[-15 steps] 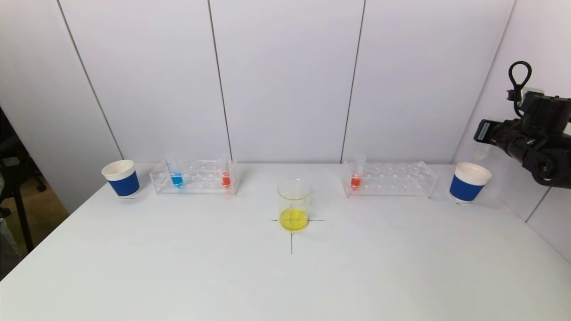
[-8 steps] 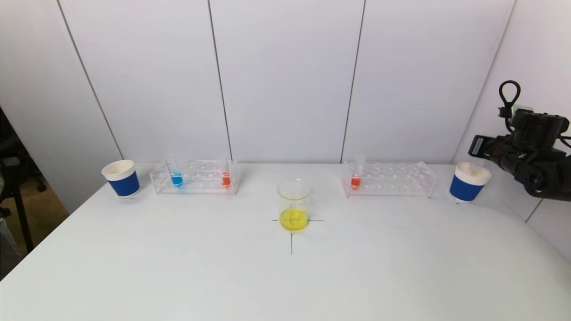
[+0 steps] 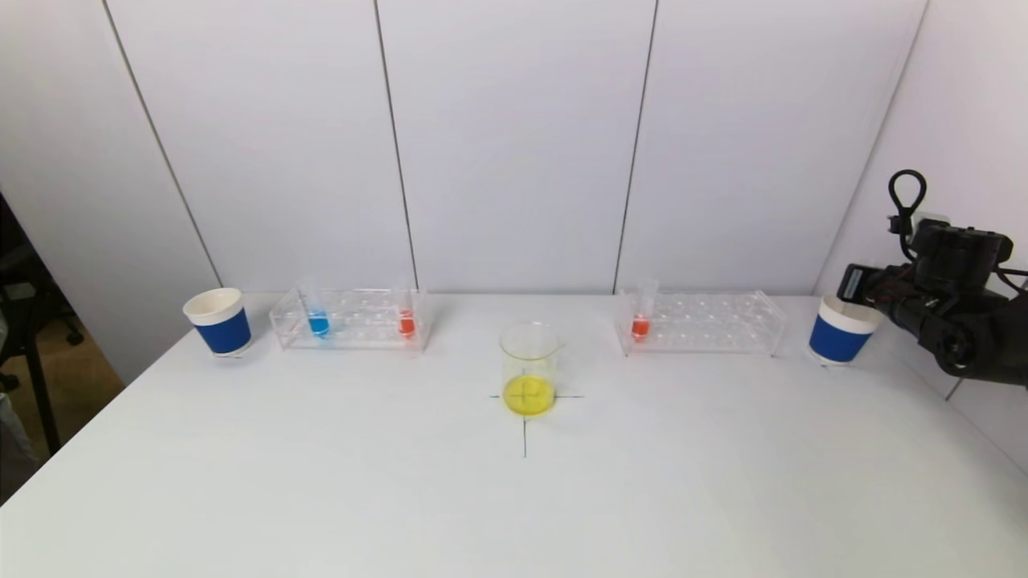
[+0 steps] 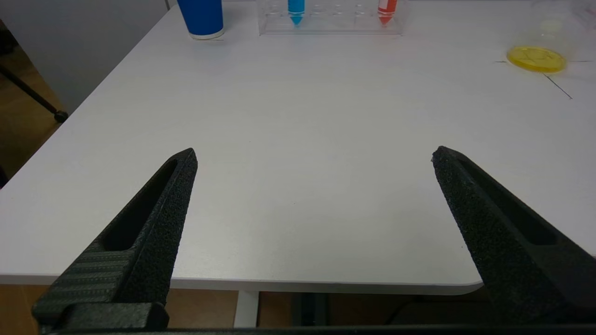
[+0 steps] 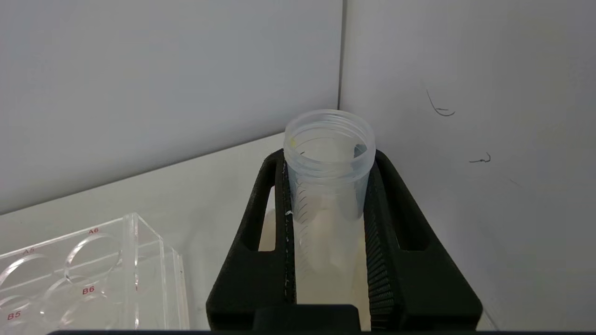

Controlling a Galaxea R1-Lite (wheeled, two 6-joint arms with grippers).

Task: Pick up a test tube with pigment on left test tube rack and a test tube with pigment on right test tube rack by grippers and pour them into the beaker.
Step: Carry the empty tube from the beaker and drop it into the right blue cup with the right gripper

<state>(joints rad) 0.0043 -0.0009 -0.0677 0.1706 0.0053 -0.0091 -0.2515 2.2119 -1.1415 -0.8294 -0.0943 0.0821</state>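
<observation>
A glass beaker [image 3: 528, 365] with yellow liquid stands on a cross mark at the table's middle. The left rack [image 3: 349, 319] holds a blue tube [image 3: 318, 321] and a red tube [image 3: 406, 321]. The right rack [image 3: 703, 321] holds one red tube [image 3: 641, 321]. My right gripper [image 3: 853, 286] is at the far right, over the right blue cup [image 3: 839, 331]. In the right wrist view it [image 5: 328, 158] is shut on an empty clear test tube [image 5: 326, 186], held upright. My left gripper [image 4: 314, 156] is open and empty by the table's front left edge, out of the head view.
A second blue cup [image 3: 218, 321] stands left of the left rack. White wall panels close off the back and the right side, close to my right arm. The right rack's end [image 5: 70, 274] lies just beside my right gripper.
My right gripper has come down and slightly left with the empty tube, from above the right blue cup to its rim. Nothing else has moved.
</observation>
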